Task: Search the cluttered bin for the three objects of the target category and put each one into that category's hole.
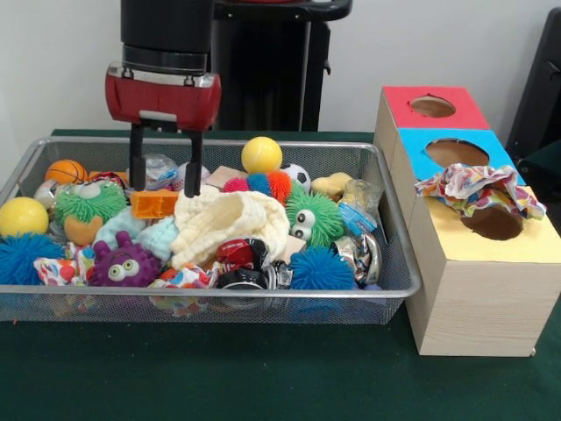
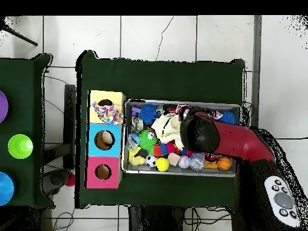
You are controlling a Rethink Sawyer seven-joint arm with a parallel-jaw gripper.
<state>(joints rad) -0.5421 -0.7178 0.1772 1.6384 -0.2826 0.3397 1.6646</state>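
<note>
My jaws hang spread and empty, gripper [image 1: 165,175] poised over the bin [image 1: 394,289] just above an orange block [image 1: 153,203]. One printed cloth [image 1: 478,189] lies draped over the yellow box's hole [image 1: 495,223], half in. Two more printed cloths [image 1: 63,267] [image 1: 184,279] sit along the bin's front edge, either side of a purple monster [image 1: 125,261].

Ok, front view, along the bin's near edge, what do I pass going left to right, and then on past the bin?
Blue spiky ball → purple googly-eyed toy → printed cloth → black and red toy → second blue spiky ball → bin's right rim → yellow-topped box, with another printed cloth draped at its hole.
</note>
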